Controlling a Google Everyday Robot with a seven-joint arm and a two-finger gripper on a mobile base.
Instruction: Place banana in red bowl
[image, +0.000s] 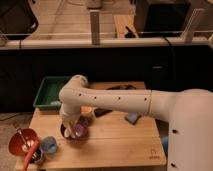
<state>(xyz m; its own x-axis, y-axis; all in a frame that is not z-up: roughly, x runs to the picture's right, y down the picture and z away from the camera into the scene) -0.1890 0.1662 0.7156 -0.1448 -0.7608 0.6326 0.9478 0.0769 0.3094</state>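
The white arm (125, 100) reaches in from the right, running leftward over the desk (115, 145) to a rounded elbow joint (the highest bend), then turns steeply downward. The hand (71, 131) hangs at its lower end, pointing down, low above the desk's left half.

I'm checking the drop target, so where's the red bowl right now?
In the camera view, the red bowl sits at the table's front left corner, beside a blue cup; the hand hangs further right, over a dark bowl.

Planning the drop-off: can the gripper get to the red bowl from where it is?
Probably yes. The gripper hangs over the purple bowl; the red bowl sits left, with the blue cup between.
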